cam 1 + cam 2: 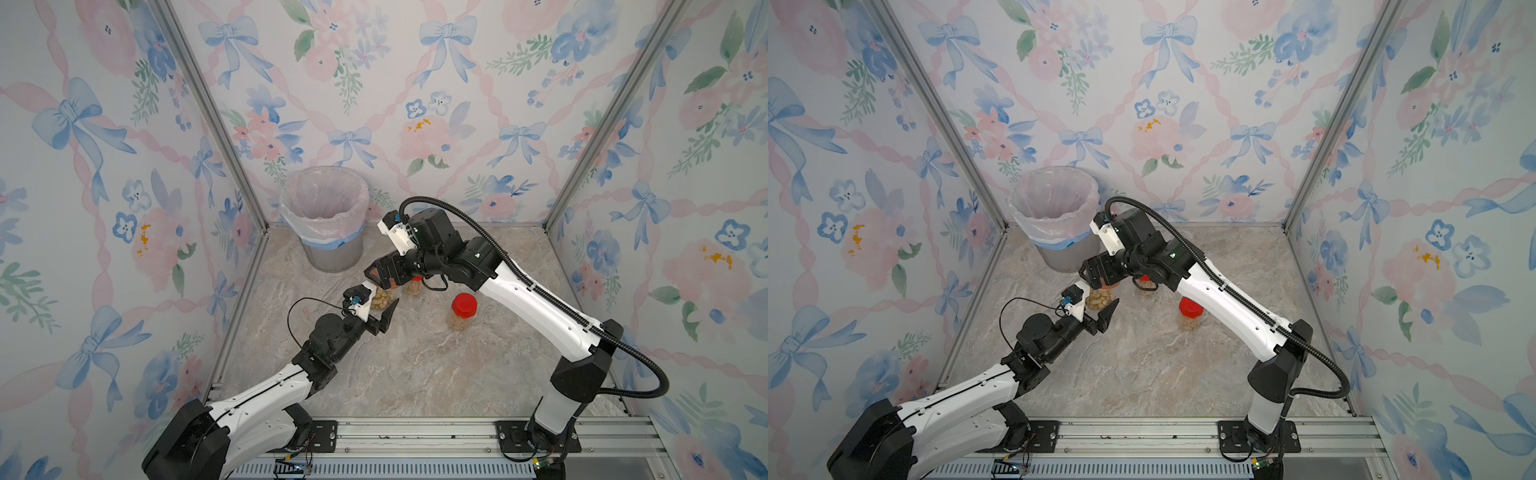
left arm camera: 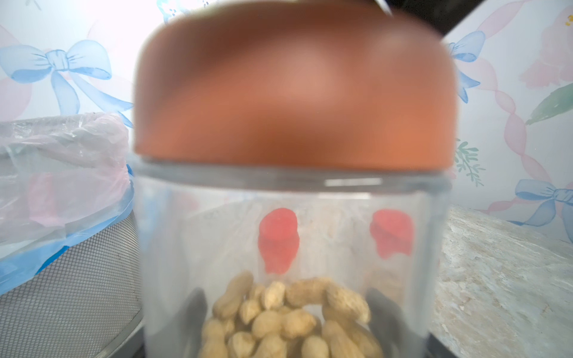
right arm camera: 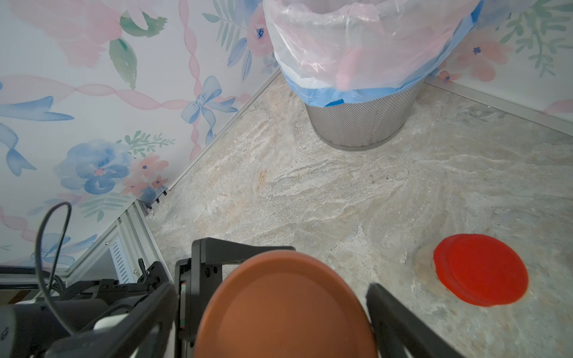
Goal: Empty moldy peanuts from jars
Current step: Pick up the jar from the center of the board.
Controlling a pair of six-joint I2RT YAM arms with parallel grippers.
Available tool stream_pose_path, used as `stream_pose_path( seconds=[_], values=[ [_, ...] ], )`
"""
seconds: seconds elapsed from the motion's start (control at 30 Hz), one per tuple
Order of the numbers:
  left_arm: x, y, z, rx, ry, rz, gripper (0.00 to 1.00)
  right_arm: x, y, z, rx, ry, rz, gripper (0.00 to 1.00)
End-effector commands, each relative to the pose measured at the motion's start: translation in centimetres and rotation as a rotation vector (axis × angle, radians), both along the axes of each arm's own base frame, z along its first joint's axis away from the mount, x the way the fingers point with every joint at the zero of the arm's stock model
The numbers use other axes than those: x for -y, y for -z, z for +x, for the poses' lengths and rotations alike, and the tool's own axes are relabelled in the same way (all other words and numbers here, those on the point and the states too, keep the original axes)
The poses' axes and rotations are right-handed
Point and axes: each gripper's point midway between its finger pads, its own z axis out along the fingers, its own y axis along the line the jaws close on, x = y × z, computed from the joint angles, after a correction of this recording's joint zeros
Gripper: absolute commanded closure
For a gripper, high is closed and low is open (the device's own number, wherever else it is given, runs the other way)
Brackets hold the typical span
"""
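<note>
Your left gripper (image 1: 381, 305) is clamped on the wide jar (image 2: 288, 198), low on its glass body. In the left wrist view its dark fingers (image 2: 196, 310) show blurred through the glass on either side. The jar is held upright well above the marbled table (image 1: 415, 365), near the grey mesh bin (image 1: 332, 259). The bin sits in the back corner on the left arm's side, with a pinkish plastic liner (image 1: 324, 208) folded over its rim.

Look at the jar itself: it is clear and cylindrical, broader than the other two. Its brown lid (image 2: 294, 86) has a rounded shoulder and overhangs the glass slightly. The peanuts (image 2: 288, 319) fill only the bottom part, a loose heap of pale tan nuts, some long and waisted like whole shells. Their surface is too blurred for you to judge more.

Your right gripper (image 3: 272, 286) hangs over the brown lid from above with its jaws set wide, one finger on each side of the lid. The pads are not pressing on it.

A slim jar (image 1: 462, 311) with a bright red lid stands well apart on the table, toward the right arm's side, with peanuts in its lower part. The second slim jar (image 1: 414, 287) stands on the table, lower than the wide jar, mostly hidden beneath the right arm.
</note>
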Motion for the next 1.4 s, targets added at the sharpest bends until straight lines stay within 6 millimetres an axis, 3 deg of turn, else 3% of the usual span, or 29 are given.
stream_pose_path(
  seconds=[0.0,0.43,0.6,0.73,0.83,0.93,1.17,1.37],
  values=[
    [0.3,-2.4,-0.4,0.076,0.022,-0.031,0.68,0.3,-2.4,-0.3,0.016,-0.005,0.082,0.03],
    [0.3,-2.6,-0.4,0.083,0.017,-0.028,0.69,2.2,-2.5,1.3,0.011,0.065,0.094,0.03],
    [0.4,-3.2,-0.3,0.108,0.008,-0.016,0.7,4.6,-3.2,1.9,0.0,0.129,0.067,0.03],
    [1.3,-4.2,-0.2,0.14,0.024,0.005,0.7,8.8,-3.3,1.5,-0.124,0.237,-0.021,0.02],
    [2.4,-4.1,-0.3,0.156,0.034,0.046,0.7,11.3,-2.4,0.1,-0.232,0.262,-0.092,0.02],
    [3.5,-3.3,-0.5,0.162,0.042,0.097,0.7,12.5,-2.1,-1.3,-0.318,0.257,-0.082,0.01],
    [5.8,-2.5,-2.0,0.172,0.084,0.142,0.71,12.9,-0.3,-4.3,-0.505,0.221,-0.078,0.03],
    [6.1,-2.5,-3.1,0.179,0.1,0.14,0.71,13.6,1.7,-5.9,-0.586,0.232,-0.123,0.04]
  ],
)
